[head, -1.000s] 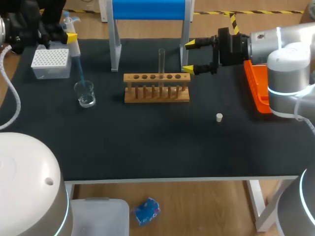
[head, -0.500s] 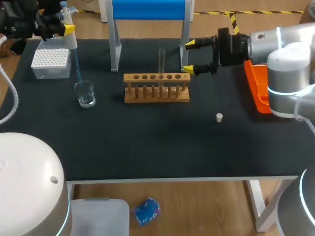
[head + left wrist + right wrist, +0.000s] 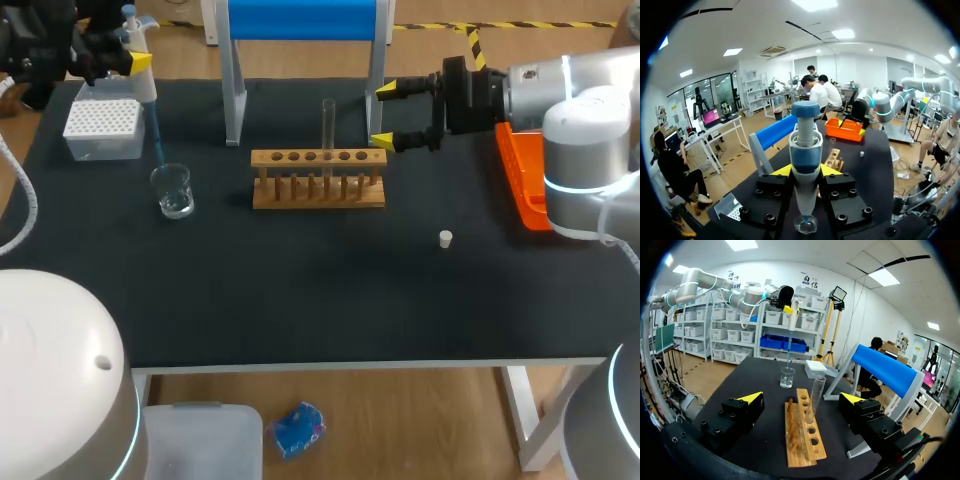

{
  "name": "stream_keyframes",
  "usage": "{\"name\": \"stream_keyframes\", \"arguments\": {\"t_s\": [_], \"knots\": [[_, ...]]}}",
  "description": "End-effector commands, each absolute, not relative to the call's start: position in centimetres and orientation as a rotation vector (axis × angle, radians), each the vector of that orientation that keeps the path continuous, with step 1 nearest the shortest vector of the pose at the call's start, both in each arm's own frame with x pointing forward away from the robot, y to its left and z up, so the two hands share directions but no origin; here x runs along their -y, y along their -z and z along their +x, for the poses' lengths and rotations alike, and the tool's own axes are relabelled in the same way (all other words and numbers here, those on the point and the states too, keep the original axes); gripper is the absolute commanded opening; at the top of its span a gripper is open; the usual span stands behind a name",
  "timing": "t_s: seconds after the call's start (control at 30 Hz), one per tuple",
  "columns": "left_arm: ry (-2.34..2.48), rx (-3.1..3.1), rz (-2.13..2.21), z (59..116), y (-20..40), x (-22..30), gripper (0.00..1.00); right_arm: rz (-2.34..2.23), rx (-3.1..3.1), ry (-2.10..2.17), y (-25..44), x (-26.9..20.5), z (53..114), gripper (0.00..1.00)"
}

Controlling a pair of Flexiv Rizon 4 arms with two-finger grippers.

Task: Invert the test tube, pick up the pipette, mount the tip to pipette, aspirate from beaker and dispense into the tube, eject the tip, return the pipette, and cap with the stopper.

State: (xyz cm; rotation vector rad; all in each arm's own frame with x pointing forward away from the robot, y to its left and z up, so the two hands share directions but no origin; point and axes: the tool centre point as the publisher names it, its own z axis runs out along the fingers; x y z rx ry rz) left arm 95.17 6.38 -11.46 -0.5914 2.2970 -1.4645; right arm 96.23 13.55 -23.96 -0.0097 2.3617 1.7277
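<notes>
My left gripper is shut on the white and blue pipette at the table's far left. The pipette's blue tip hangs just above the glass beaker. In the left wrist view the beaker lies straight under the pipette. A clear test tube stands upright in the wooden rack. My right gripper is open just right of the tube above rack height. In the right wrist view the tube stands ahead, between the open fingers of the right gripper. A small white stopper lies on the mat in front of the rack's right end.
A white tip box sits behind the beaker at the far left. A blue-topped stand on grey legs rises behind the rack. An orange tray lies at the right edge under my right arm.
My left gripper has lifted the pipette up and back, so its tip has come out of the beaker. The right arm has not moved.
</notes>
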Motion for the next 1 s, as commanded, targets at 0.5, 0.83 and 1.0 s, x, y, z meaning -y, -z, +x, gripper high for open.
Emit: {"name": "stream_keyframes", "arguments": {"t_s": [0.5, 0.83, 1.0], "knots": [[1.481, -2.454, -0.512, 95.6, 1.6, 4.6, 0.0, -0.009, -2.36, -1.727, 24.0, -13.6, 96.2, 1.0], [1.469, -2.499, -0.474, 97.1, -1.8, 11.3, 0.0, -0.009, -2.36, -1.727, 24.0, -13.6, 96.2, 1.0], [1.505, -2.481, -0.485, 97.7, -2.3, 11.8, 0.0, -0.009, -2.36, -1.727, 24.0, -13.6, 96.2, 1.0]]}}
